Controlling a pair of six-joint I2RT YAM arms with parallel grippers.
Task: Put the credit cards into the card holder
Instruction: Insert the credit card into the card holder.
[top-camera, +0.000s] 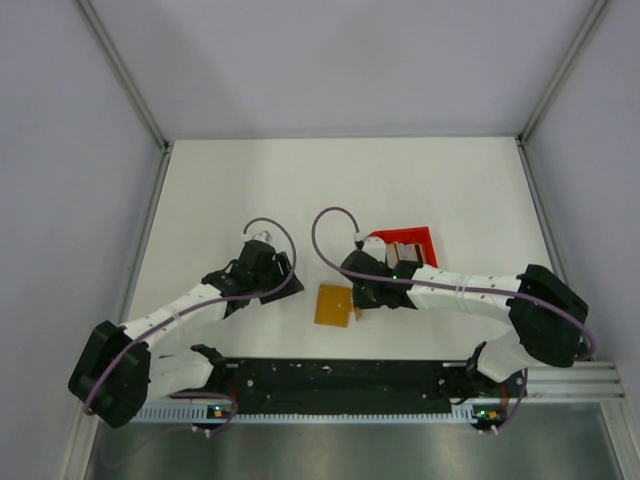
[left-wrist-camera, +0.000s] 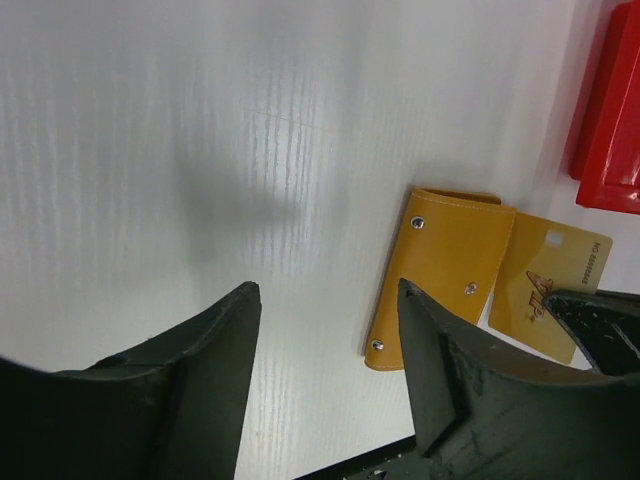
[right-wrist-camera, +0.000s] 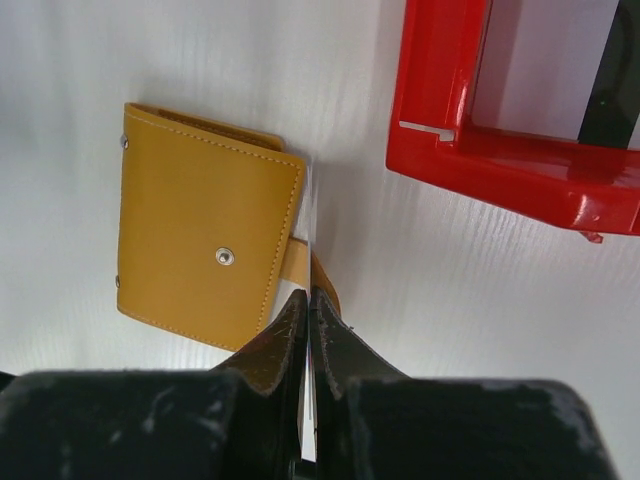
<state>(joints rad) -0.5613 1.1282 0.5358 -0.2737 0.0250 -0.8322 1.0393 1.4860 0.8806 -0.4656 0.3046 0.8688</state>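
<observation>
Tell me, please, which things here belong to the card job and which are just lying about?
For the job: orange card holder; gold card, pinched in the right claw at the holder's edge; red tray, with more cards in it.
Lying about: left claw, open, holding nothing.

Orange-brown holder, golden card, red tray, white desk.
The holder has matching stitching and silver snaps; the card bears a brown logo and a white patch; the desk shows faint ribbing; the left gripper and right gripper are black.
</observation>
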